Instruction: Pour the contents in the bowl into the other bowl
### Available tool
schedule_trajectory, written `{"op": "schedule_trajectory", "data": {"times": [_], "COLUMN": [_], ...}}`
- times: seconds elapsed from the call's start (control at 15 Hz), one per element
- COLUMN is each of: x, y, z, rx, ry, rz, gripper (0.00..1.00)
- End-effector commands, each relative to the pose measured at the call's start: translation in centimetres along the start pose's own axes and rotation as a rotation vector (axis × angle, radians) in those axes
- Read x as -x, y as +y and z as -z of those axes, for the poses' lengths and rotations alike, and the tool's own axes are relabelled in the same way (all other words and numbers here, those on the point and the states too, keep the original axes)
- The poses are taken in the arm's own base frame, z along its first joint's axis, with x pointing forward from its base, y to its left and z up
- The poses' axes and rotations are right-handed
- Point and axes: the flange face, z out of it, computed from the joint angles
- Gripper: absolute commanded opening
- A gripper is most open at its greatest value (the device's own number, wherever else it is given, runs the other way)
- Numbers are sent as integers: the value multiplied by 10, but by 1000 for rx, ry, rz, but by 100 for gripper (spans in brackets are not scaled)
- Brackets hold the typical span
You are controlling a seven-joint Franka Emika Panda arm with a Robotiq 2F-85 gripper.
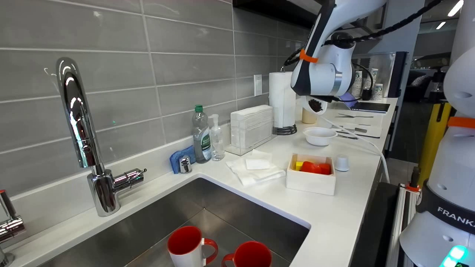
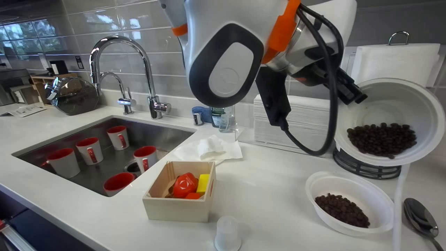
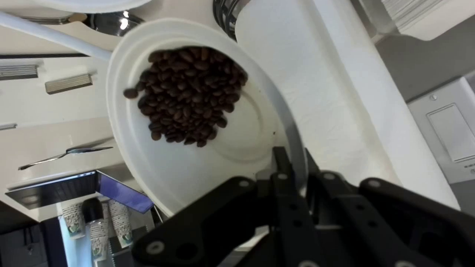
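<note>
My gripper (image 3: pixel 294 155) is shut on the rim of a round white bowl (image 3: pixel 174 172) with dark brown beans inside. The held bowl (image 2: pixel 393 108) is tilted in the air, its beans gathered at the low side; it also shows in an exterior view (image 1: pixel 322 107). The other bowl, also white and round (image 2: pixel 378 209), stands upright on the counter with a smaller pile of dark beans. The held bowl is above and apart from it. The other bowl also shows in an exterior view (image 1: pixel 320 138), and part of its rim in the wrist view (image 3: pixel 96 4). The fingertips (image 2: pixel 360 97) grip the held bowl's side.
A paper towel roll (image 1: pixel 282 100) stands close behind the held bowl. A white cable (image 2: pixel 398 209) hangs by the standing bowl, with a spoon (image 2: pixel 421 217) beside it. A wooden box (image 2: pixel 176 209), a small white cup (image 2: pixel 227 234) and a sink (image 1: pixel 256 207) with red-and-white mugs are nearby.
</note>
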Motion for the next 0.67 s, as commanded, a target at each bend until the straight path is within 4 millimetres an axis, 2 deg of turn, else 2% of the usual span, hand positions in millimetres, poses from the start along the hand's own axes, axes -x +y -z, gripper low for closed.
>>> {"op": "schedule_trajectory", "data": {"times": [0.0, 0.4, 0.6], "x": [4, 14, 24], "y": [0, -1, 2], "z": [23, 41, 42], "rx": [-17, -28, -13], "ry": [106, 248, 295], "rz": [-10, -19, -3], "gripper": [0, 0, 0]}}
